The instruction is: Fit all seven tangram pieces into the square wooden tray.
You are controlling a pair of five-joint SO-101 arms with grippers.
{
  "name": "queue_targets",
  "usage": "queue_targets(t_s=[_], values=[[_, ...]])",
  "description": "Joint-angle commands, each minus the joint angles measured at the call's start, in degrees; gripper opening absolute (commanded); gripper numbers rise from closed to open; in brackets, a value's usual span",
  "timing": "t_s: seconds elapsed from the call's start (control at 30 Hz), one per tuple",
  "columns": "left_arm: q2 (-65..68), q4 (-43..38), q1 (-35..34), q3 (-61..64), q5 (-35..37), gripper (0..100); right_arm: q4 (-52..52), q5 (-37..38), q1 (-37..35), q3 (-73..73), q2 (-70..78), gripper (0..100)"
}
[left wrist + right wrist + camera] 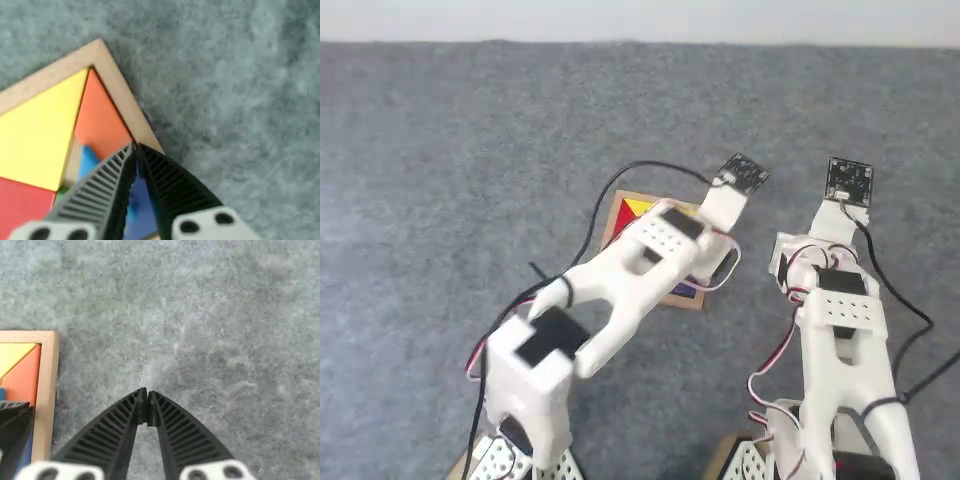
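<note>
square wooden tray (114,85) on a grey felt table (440,150), both grippers' jaws closed together

the tray lies near the table's middle, under the left arm (640,260). its rim is pale wood; inside sit a large yellow triangle (40,140), an orange parallelogram (100,125) along the rim, a red piece (22,205), blue pieces (89,160) and a green sliver (61,194). the left gripper (135,146) hangs over the tray's edge, tips pressed together. the right gripper (146,391) hangs over felt just beside the tray, tips likewise together.
</note>
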Motion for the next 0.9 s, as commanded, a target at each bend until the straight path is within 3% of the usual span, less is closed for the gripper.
queue_targets(t_s=[0.0,0.37,0.6,0.67,0.87], values=[[2.64,6.77,0.00,-8.40,0.26,1,-1.01,-0.44,-0.04,-0.35,-3.21,0.8],[-1.49,4.04,-0.09,-5.32,0.26,1,-1.01,-0.44,-0.31,-0.35,-3.12,0.8],[-26.73,-14.07,-0.09,20.62,1.23,1,-1.01,-0.35,-0.40,-0.35,-3.12,0.8],[-32.53,-15.91,-1.76,26.07,3.08,1,-1.01,-0.35,-0.40,-0.35,-3.12,0.8],[-25.41,-13.19,-8.09,24.48,-0.35,1,-1.01,-0.35,-0.40,-0.18,-3.12,0.8]])
